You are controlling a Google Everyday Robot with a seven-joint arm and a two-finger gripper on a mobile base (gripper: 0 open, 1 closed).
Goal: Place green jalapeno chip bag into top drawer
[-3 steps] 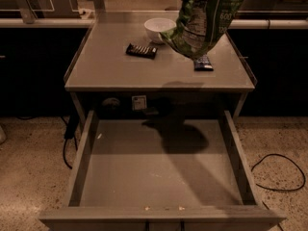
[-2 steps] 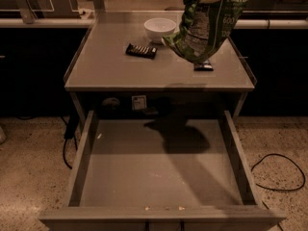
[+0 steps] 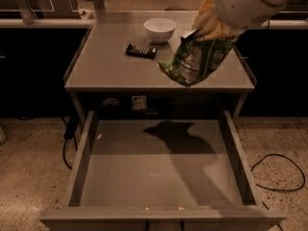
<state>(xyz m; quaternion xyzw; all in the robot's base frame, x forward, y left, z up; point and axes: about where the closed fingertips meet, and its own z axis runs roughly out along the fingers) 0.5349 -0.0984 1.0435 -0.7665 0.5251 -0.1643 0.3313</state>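
Observation:
The green jalapeno chip bag (image 3: 198, 60) hangs in the air over the front right part of the grey table (image 3: 106, 71), tilted with its lower end pointing left. My gripper (image 3: 208, 27) comes in from the top right and is shut on the bag's upper end; the fingers are mostly hidden by the bag and the pale arm. The top drawer (image 3: 159, 177) is pulled wide open below the table's front edge. Its flat bottom holds nothing but the bag's shadow.
A white bowl (image 3: 160, 30) stands at the back middle of the table, with a small dark candy bar (image 3: 141, 51) in front of it. Black cables (image 3: 281, 173) lie on the speckled floor at the right and hang at the left (image 3: 67, 143). Counters run behind.
The gripper has carried the bag lower, still above the right part of the table. The bag now covers the second dark bar.

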